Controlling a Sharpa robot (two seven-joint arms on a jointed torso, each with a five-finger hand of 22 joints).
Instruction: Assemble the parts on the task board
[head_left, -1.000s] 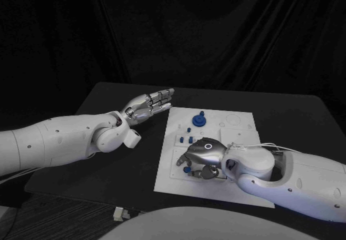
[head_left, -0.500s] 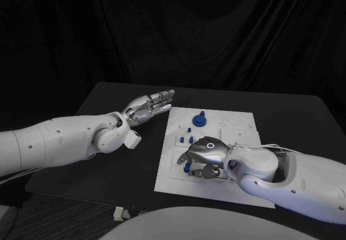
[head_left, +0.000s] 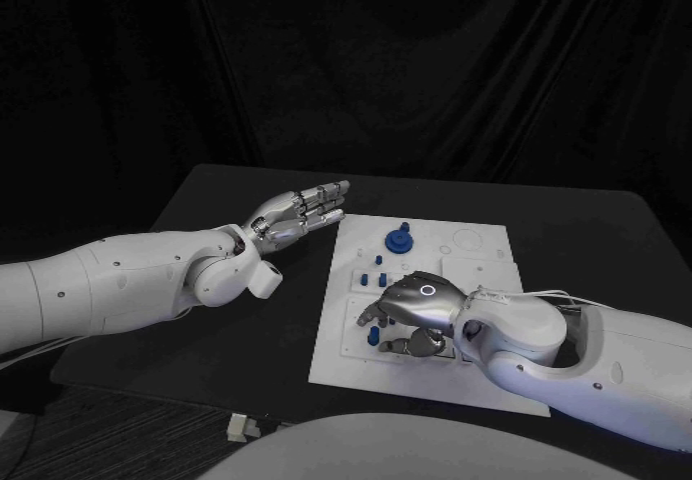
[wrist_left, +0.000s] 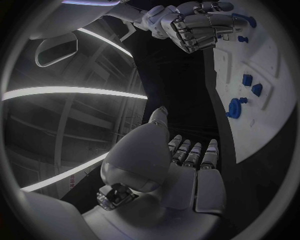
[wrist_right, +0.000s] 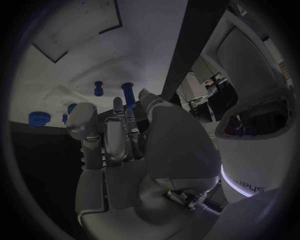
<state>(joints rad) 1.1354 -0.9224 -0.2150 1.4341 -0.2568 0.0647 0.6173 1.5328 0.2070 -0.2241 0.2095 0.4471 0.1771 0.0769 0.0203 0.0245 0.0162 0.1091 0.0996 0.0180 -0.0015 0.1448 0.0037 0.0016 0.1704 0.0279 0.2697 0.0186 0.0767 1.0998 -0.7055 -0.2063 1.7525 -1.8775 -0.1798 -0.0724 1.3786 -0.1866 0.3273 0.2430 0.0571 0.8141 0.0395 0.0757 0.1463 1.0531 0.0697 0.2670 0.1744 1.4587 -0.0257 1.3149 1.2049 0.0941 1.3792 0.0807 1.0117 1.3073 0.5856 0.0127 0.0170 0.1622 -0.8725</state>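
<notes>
The task board (head_left: 476, 262) is seen lying in the middle of the table (head_left: 216, 200). Its near part is covered by the right hand (head_left: 411, 312), fingers curled down among the blue parts (head_left: 395, 240); whether one is gripped cannot be told. In the right wrist view, a blue peg (wrist_right: 128, 93) is shown just beyond the fingertips. The left hand (head_left: 296, 212) is held open, empty, over bare table beside the board's left edge.
</notes>
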